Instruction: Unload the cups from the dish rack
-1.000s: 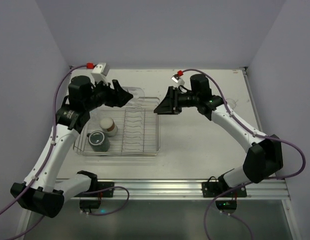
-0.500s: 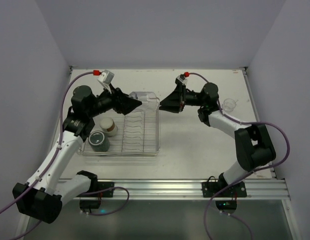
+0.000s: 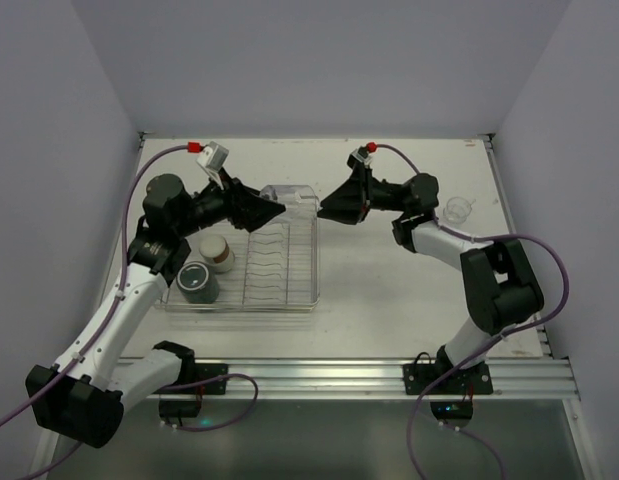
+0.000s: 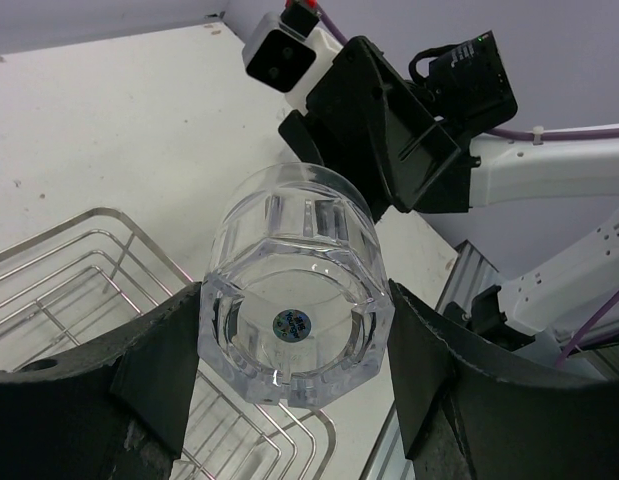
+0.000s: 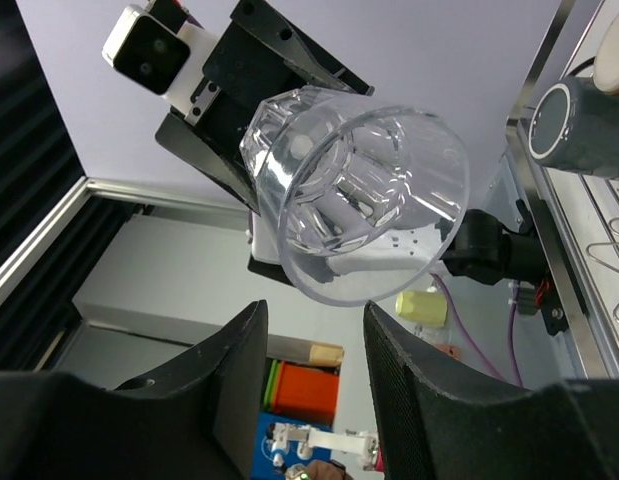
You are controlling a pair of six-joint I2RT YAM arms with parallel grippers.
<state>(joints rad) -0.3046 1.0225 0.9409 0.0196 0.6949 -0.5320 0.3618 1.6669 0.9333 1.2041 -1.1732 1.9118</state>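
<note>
1. Your left gripper (image 4: 294, 325): fingers (image 4: 159, 360) spread wide and clamped on either side of a clear tumbler (image 4: 289, 250). Its base faces the wrist and its mouth points away. The dish rack (image 4: 69, 260) lies below the fingers.
2. Your right gripper (image 5: 314, 315): fingers (image 5: 234, 390) at a narrow gap with nothing between them. The tumbler's rim sits just ahead of their tips; contact cannot be told.
3. Cream cup (image 3: 217, 252) and dark mug (image 3: 197, 282): inside the rack, below and to the left of the left fingers, just beside each other.
4. Second clear tumbler (image 3: 456, 210): on the table (image 3: 389, 290), well to the right of the right fingers.

White table (image 3: 389, 290), dish rack (image 3: 279, 272), clear tumbler (image 3: 456, 210)
</note>
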